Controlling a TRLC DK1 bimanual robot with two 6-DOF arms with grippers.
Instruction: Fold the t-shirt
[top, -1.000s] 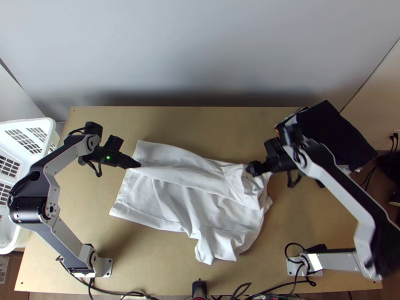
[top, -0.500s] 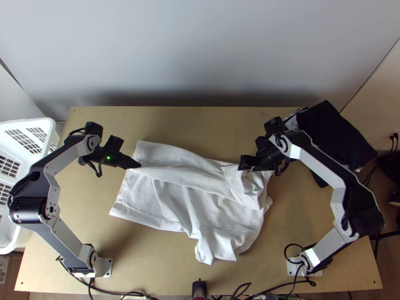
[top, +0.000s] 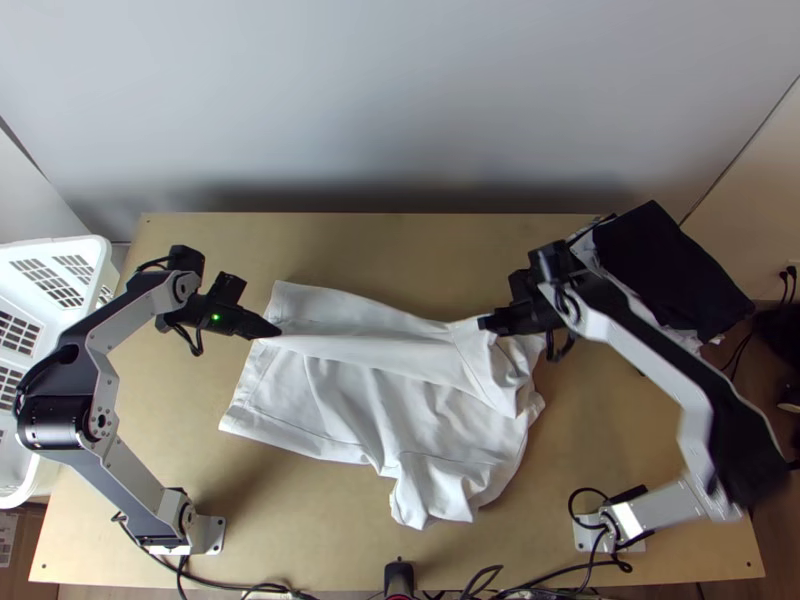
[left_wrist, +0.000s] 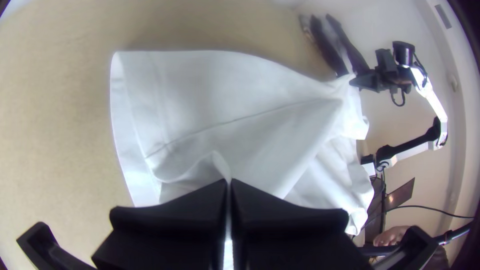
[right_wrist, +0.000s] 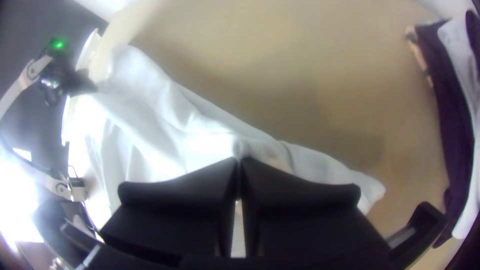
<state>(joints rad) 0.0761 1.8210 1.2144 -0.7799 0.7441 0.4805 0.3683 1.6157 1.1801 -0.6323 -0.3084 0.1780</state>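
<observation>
White and creased, the t-shirt (top: 390, 410) lies rumpled, pinched by the left pincer (top: 276, 330) and right pincer (top: 484, 323).

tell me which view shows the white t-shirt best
The top view, with the white t-shirt almost whole from above. The left wrist view gives its stitched end closer; the right wrist view, its far edge.

In the top view we get even, moderately bright light, with soft shadow on the counter (top: 300, 540) and a darker band along the wall's foot; the right arm (top: 650, 350) is smeared by motion. Both wrist views look hazy to us, with bent edges and dark corners, and glare whites out the right one's left side.
</observation>
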